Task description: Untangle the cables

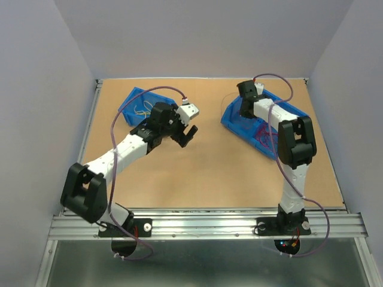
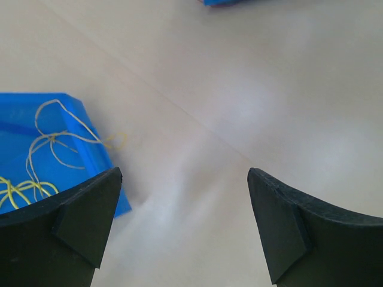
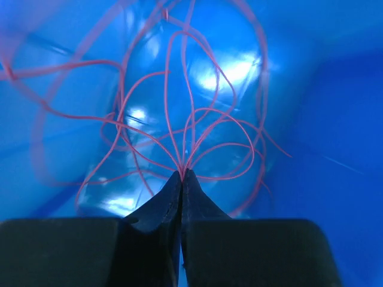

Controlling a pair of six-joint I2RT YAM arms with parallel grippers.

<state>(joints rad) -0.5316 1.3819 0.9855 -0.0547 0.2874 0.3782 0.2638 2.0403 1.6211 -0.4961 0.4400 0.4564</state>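
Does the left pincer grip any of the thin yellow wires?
No, the left pincer stands wide open above the light tabletop, while the thin yellow wires lie untouched, mostly inside the blue plastic tray.

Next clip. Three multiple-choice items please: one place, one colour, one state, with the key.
1. Where is the right claw? A against the back wall; B inside the right blue tray; C beside its own base.
2. What colour are the wires in the left blue tray? A green; B white; C yellow.
3. How is the left claw? A open, empty; B shut on a wire; C shut, empty.
Key: B, it pinches red wires, blue all round; C, yellow loops lie there; A, its fingers stand wide apart.
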